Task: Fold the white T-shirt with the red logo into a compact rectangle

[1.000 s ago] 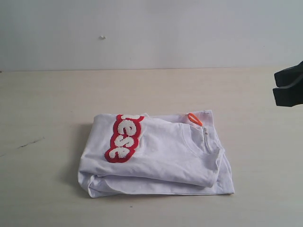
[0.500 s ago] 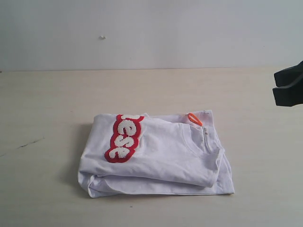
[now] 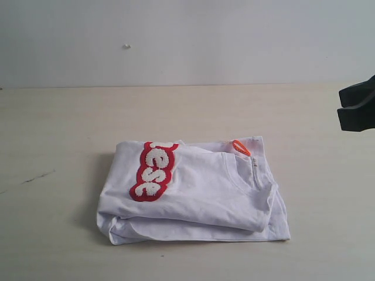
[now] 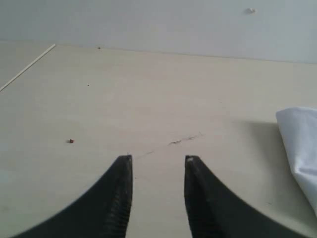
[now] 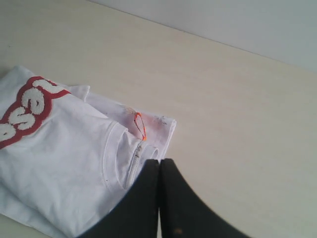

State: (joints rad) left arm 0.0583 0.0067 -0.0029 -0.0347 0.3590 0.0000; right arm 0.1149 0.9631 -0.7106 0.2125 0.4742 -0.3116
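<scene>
The white T-shirt [image 3: 199, 196] lies folded into a thick rectangle in the middle of the table. Its red logo [image 3: 153, 170] runs across the top layer, showing the white letters "ese". The orange neck tag [image 3: 240, 147] and ribbed collar [image 3: 253, 173] sit at the far right corner. My right gripper [image 3: 343, 108] hangs at the view's right edge, apart from the shirt. In the right wrist view it [image 5: 158, 161] is shut and empty above the shirt [image 5: 64, 163], near the tag [image 5: 140, 126]. My left gripper [image 4: 159, 158] is open over bare table, the shirt's edge [image 4: 302, 144] off to one side.
The pale wooden table [image 3: 64, 117] meets a plain light wall [image 3: 187, 41] behind. A dark scratch [image 3: 35, 177] marks the table left of the shirt; the left wrist view shows it [image 4: 183, 140] just beyond the fingers, with a tiny red speck [image 4: 71, 141].
</scene>
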